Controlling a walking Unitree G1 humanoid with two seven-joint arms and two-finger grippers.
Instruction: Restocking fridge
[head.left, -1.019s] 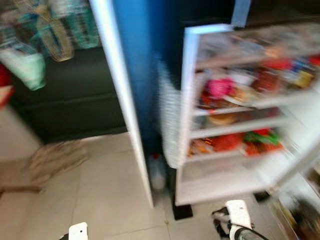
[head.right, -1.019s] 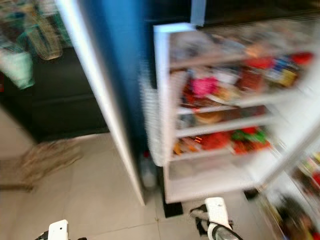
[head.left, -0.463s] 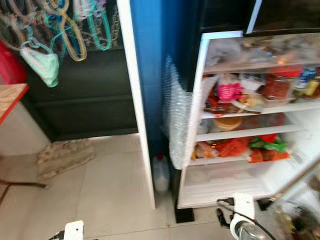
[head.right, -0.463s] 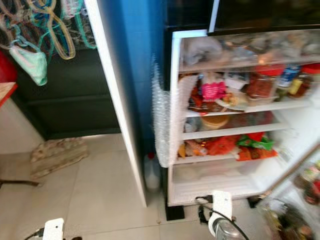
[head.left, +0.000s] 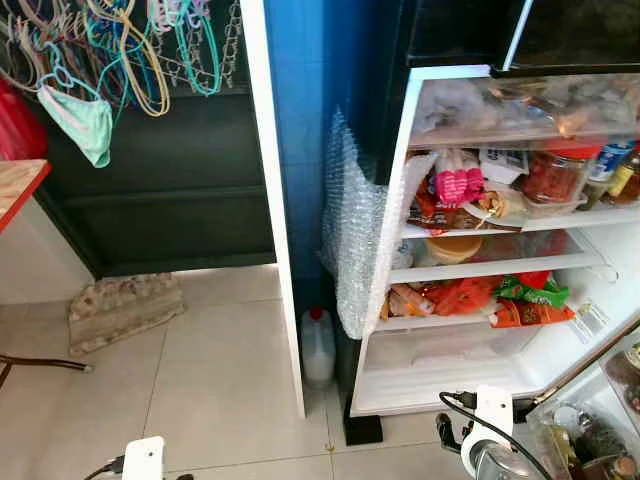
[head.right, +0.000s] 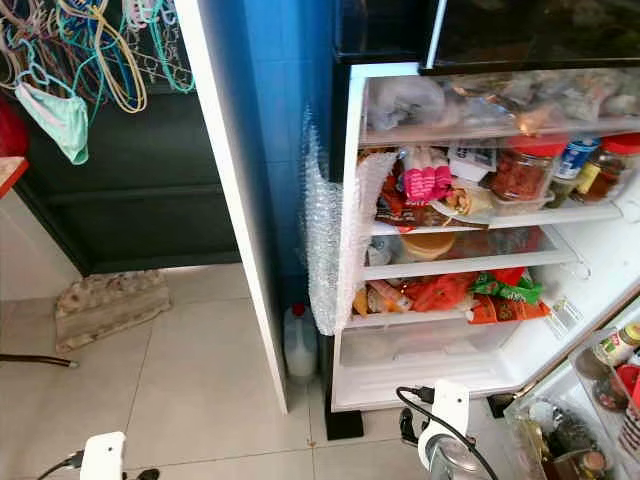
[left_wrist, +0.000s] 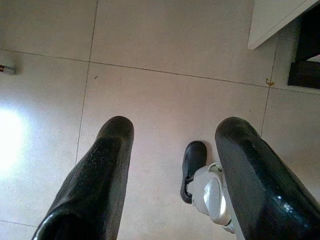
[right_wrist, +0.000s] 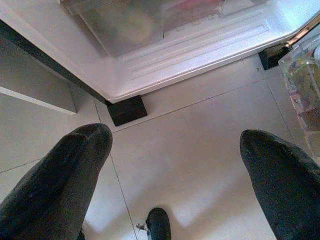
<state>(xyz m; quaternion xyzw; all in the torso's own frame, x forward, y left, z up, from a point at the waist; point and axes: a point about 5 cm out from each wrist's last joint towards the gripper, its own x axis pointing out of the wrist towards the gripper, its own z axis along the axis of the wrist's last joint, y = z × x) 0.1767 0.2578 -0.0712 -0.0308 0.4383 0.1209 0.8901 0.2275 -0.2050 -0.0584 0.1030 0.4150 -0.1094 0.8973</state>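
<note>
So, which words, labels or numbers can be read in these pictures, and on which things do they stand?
No text can be read.
Red-lidded jar: label too blurred.
Blue can: print too small.
Pink packet: no legible words.
Green packets: print blurred.
Door-shelf jars: labels too small.
White jug on the floor: no label visible.

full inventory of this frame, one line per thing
Fridge: one, white, open, ahead right.
Bubble wrap: one sheet, clear, on the fridge's left edge.
Jars: several, red-lidded, upper shelf.
Pink packet: one, same shelf.
Red and green packets: several, lower shelf.
Jug: one, white with red cap, on the floor beside the fridge.
Hangers: many, mixed colours, upper left.
Folded mat: one, beige, on the floor at left.
Left gripper: black, open, over bare tiles.
Right gripper: black, open, near the fridge's base.
</note>
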